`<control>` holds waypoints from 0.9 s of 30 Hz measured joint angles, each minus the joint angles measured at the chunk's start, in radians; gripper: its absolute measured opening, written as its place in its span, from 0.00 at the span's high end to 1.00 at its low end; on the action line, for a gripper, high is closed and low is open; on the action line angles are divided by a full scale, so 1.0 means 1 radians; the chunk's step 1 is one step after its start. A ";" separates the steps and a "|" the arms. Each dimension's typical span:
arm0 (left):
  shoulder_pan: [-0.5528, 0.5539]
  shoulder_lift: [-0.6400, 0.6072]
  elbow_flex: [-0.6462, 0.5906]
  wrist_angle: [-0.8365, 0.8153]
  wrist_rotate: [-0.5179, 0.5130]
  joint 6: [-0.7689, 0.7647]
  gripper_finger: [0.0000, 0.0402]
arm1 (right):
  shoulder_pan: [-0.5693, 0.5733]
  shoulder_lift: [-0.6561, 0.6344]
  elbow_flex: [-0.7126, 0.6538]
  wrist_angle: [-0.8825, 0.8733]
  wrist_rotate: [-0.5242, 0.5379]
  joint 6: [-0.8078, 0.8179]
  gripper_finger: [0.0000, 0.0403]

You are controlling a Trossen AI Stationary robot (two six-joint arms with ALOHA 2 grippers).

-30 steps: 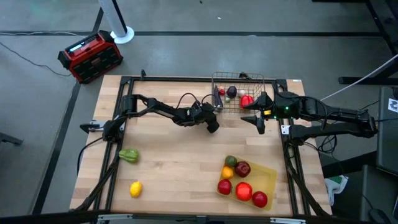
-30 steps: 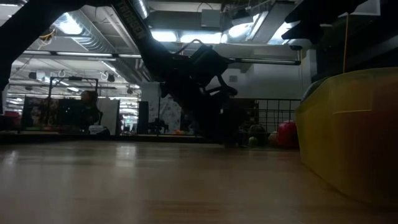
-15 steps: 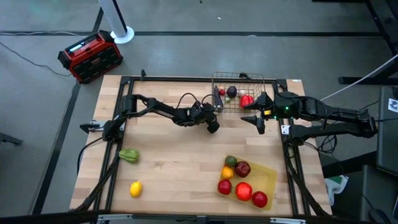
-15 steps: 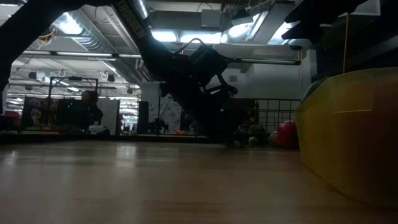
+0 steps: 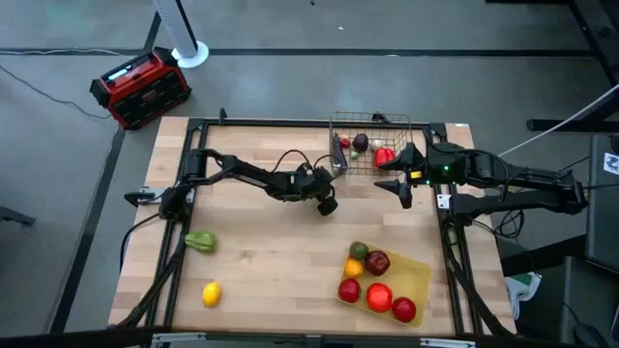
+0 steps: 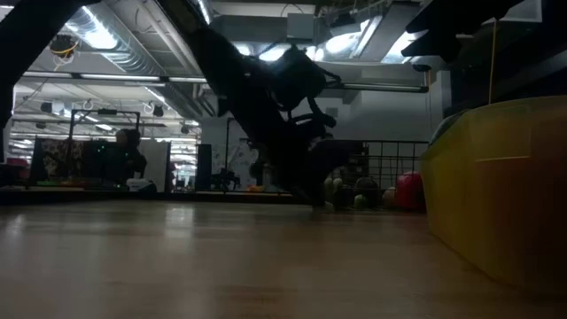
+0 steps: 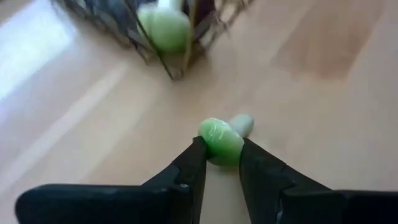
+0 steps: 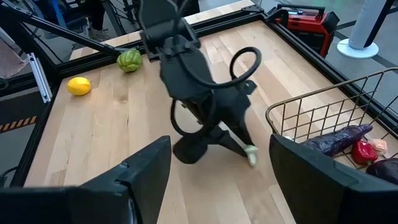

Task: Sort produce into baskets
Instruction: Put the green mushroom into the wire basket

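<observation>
- Left gripper (image 7: 221, 163), fingers clamped on a small green vegetable (image 7: 220, 140), sits mid-worktop (image 5: 271, 251), just left of the wire basket (image 5: 370, 123).
- Right gripper (image 5: 404, 194) waits with fingers apart, right of the basket.

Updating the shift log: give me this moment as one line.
left gripper: shut on green-capped mushroom, beside wire basket | right gripper: open, waiting near basket | green pepper, lemon: unsorted

The pale wooden tabletop (image 5: 261, 242) carries a wire basket (image 5: 370, 145) at its far edge and a yellow tray (image 5: 418, 275) near the front right corner. A green pepper (image 5: 200, 241) and a lemon (image 5: 211, 293) lie directly on the boards at the front left, well apart from both.
</observation>
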 joint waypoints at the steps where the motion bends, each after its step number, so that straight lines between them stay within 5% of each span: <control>1: -0.008 -0.013 0.000 -0.030 0.001 -0.020 0.79 | 0.000 0.000 0.000 0.000 0.000 0.000 0.33; 6: -0.050 -0.099 0.000 -0.032 0.005 -0.042 0.79 | 0.000 0.000 0.000 0.000 0.000 0.000 0.33; 13: -0.036 -0.205 0.000 0.101 0.000 0.139 0.79 | 0.000 0.000 0.000 -0.006 0.000 0.000 0.33; 19: 0.038 -0.200 0.002 0.323 0.003 0.268 0.79 | 0.000 0.000 0.000 -0.006 0.000 0.000 0.33; 27: 0.125 -0.197 0.001 0.320 0.005 0.247 0.68 | 0.000 0.000 0.000 -0.006 0.000 0.000 0.33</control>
